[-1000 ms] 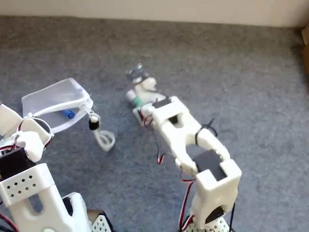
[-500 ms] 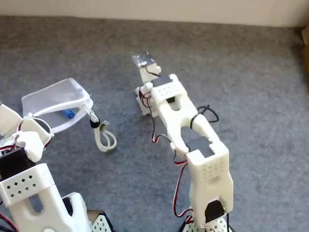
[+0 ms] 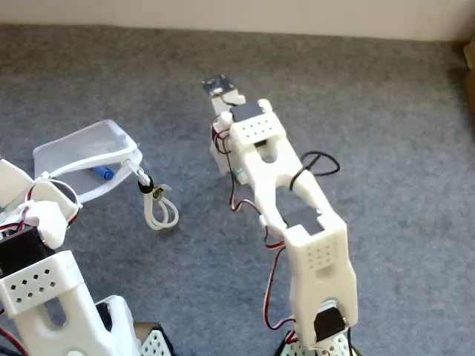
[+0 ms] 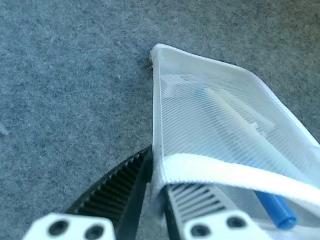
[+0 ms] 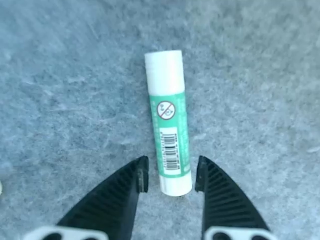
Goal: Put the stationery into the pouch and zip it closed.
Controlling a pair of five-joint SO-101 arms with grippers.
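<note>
A green and white glue stick [image 5: 169, 145] lies flat on the grey carpet. My right gripper [image 5: 172, 175] is open just above it, one finger on each side of its near end, touching nothing. In the high view the right arm [image 3: 256, 141] stands over that spot and covers the glue stick. The translucent white pouch [image 3: 89, 156] lies at the left with its mouth open and a blue pen [image 3: 104, 174] inside. My left gripper [image 4: 159, 192] is shut on the pouch rim [image 4: 220, 172]. The blue pen [image 4: 272, 210] and pale sticks show through the mesh.
A black zipper pull with a white cord loop [image 3: 159, 211] trails from the pouch's corner onto the carpet between the two arms. A pale wall [image 3: 237, 11] runs along the carpet's far edge. Open carpet [image 3: 386, 111] stretches to the right.
The right arm has lifted its elbow and swung its wrist over the glue stick, which showed beside the gripper a second ago. The zipper loop has shifted slightly. The left arm kept still.
</note>
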